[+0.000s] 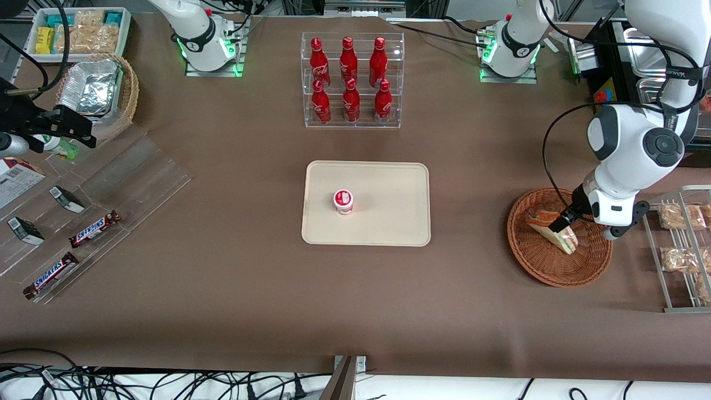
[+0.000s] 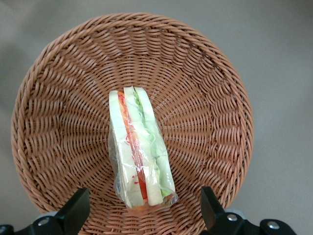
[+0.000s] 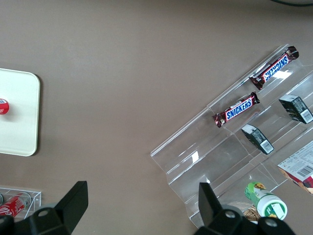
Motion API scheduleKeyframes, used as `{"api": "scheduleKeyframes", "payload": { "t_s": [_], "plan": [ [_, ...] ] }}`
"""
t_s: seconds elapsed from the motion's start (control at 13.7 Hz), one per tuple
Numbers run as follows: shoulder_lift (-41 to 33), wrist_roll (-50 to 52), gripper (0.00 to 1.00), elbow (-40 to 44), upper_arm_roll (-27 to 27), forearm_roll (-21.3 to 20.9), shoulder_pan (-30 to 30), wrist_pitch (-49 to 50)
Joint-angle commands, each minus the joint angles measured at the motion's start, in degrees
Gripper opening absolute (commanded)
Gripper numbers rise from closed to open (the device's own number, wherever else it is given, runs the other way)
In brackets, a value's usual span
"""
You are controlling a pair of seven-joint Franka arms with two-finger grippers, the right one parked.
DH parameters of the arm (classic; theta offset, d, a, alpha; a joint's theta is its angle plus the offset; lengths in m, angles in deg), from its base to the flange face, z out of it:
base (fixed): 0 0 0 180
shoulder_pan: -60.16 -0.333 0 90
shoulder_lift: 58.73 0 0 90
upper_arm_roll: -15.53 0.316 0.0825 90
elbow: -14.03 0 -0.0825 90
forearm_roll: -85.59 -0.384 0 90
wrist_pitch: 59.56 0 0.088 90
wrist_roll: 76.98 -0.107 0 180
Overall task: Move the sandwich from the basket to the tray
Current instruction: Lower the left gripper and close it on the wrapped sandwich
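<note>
The wrapped wedge sandwich [image 1: 555,230] [image 2: 139,149] lies in the round reddish-brown wicker basket [image 1: 533,258] [image 2: 54,98] toward the working arm's end of the table. My gripper [image 1: 562,223] [image 2: 144,210] hovers just above the basket, open, its two black fingers [image 2: 73,210] standing wide on either side of the sandwich's near end without touching it. The cream tray [image 1: 389,222] lies at the table's middle, carrying a small red-lidded cup [image 1: 343,201].
A metal rack with tan packaged snacks [image 1: 680,258] stands beside the basket. A clear stand of red bottles [image 1: 351,80] is farther from the front camera than the tray. Toward the parked arm's end are a clear display with Snickers bars [image 1: 94,229] and a foil-filled basket [image 1: 100,94].
</note>
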Motion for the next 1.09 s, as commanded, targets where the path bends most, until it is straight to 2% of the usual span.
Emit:
{"api": "scheduleKeyframes", "payload": {
  "t_s": [0.0,0.58,0.8,0.87,0.95,1.02],
  "plan": [
    [1.12,3.64,1.00,-0.21,-0.08,-1.33,-0.22,-3.09],
    [5.87,6.72,1.00,-0.21,0.09,-1.51,-0.22,-6.09],
    [7.37,9.61,1.00,-0.21,0.62,-4.92,-0.22,-6.80],
    [7.80,11.54,0.86,-0.03,0.62,-5.98,-0.22,-6.80],
    [7.90,12.69,0.47,0.06,0.62,-7.38,-0.22,-6.80],
    [7.98,13.14,0.23,0.06,0.54,-8.09,-0.22,-6.80]
  ]
}}
